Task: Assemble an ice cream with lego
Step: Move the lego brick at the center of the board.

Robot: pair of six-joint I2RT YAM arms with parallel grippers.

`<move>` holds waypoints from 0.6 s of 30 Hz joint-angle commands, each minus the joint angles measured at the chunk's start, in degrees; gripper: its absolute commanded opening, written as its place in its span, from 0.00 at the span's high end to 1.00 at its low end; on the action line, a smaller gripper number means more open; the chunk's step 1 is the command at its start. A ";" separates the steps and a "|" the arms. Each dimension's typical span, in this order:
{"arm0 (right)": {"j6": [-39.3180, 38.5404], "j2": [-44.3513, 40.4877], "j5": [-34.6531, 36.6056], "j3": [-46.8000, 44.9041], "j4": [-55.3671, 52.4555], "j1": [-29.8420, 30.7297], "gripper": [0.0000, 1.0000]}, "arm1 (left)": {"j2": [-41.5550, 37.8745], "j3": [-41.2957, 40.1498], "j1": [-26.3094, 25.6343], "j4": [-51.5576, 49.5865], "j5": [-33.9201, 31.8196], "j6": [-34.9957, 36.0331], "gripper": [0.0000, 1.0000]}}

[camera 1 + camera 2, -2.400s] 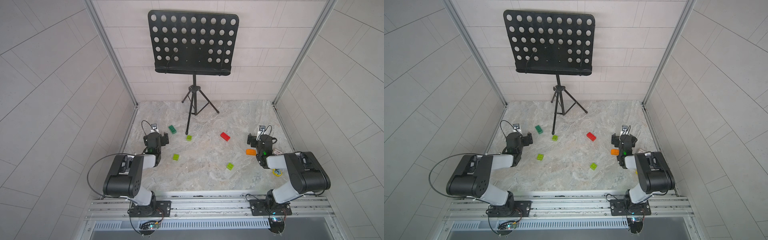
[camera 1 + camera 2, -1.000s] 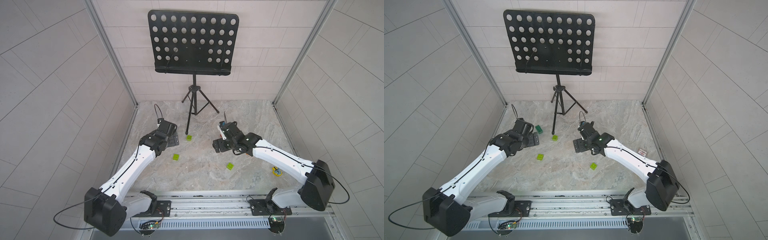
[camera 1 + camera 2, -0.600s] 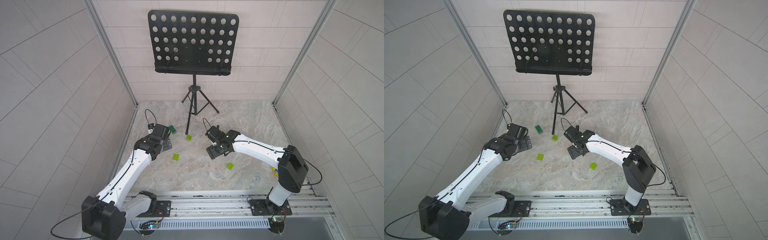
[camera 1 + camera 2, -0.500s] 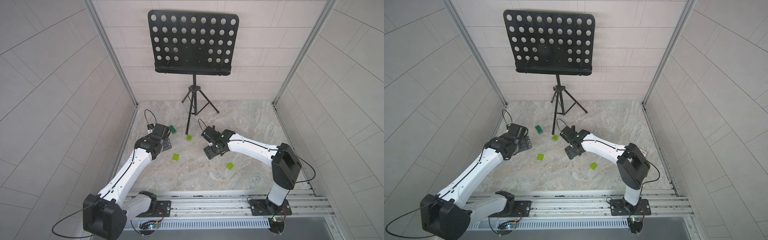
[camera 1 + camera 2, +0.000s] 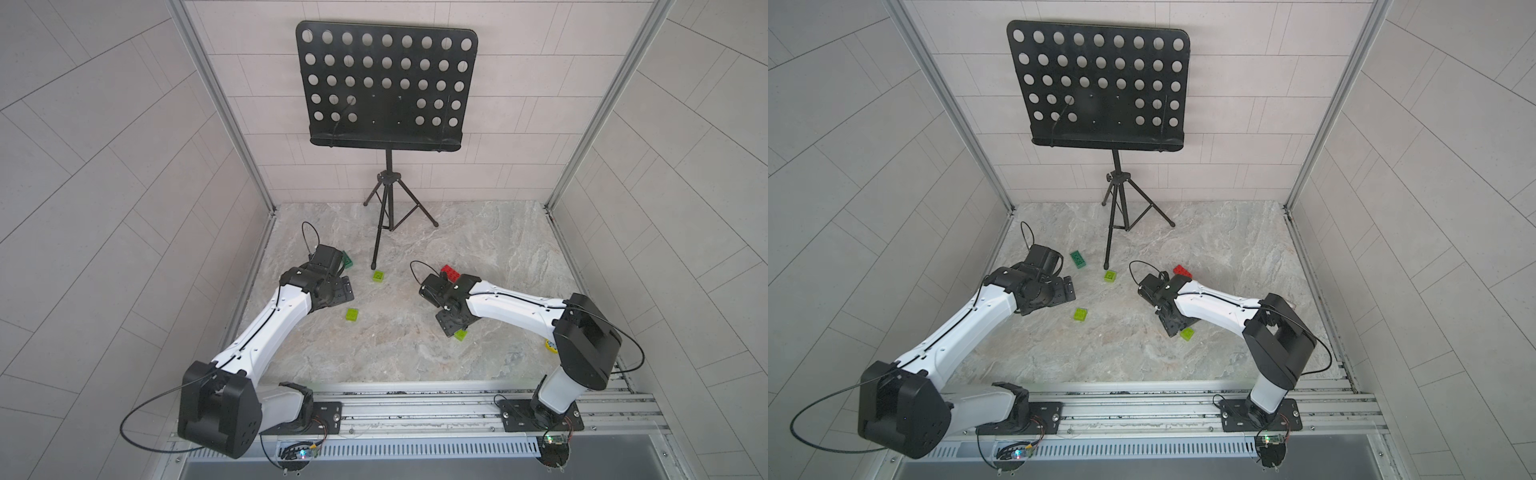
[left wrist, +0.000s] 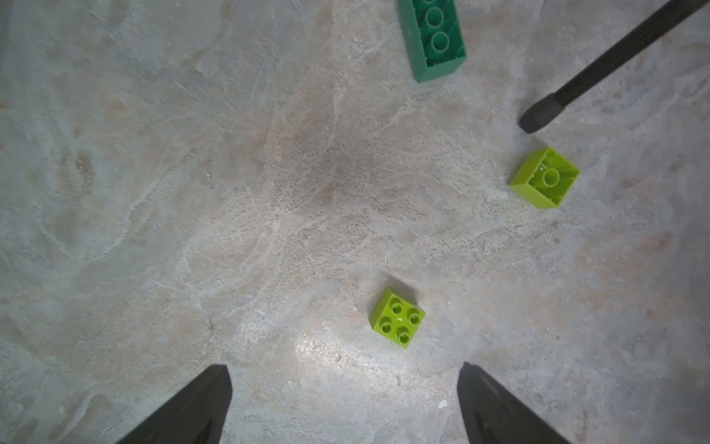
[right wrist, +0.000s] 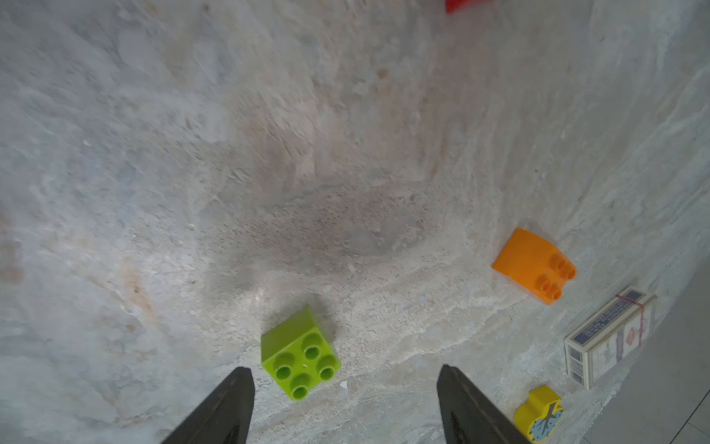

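The ice cream is out of view; the lego lies as loose bricks on the marble floor. My right gripper is open and hovers low over a studs-up lime-green brick, which sits just ahead of its tips, nearer one finger. An orange rounded piece lies farther off. The red brick lies behind the right wrist. My left gripper is open and empty. Ahead of it are a studs-up lime brick, an upturned lime brick and an upturned dark green brick.
A black music stand stands at the back on a tripod, one foot close to the upturned lime brick. A yellow round object and a printed card box lie by the right wall. Tiled walls close in three sides.
My right gripper has swung from the middle of the floor toward the front right, down over the lime brick there. My left gripper has shifted a little to the right, toward the middle of the floor.
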 commanded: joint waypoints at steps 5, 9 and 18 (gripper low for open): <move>1.76 0.52 -3.11 -3.93 2.00 -1.51 0.18 | -0.39 0.97 -0.15 -0.15 3.26 1.26 0.00; 0.10 -1.18 -7.38 -5.40 3.52 -1.95 0.18 | -0.60 0.86 -0.33 -0.32 2.80 1.31 0.00; -3.69 -0.47 -12.68 -4.82 3.18 -3.84 0.22 | -0.38 0.96 -0.32 -0.28 2.83 1.31 0.00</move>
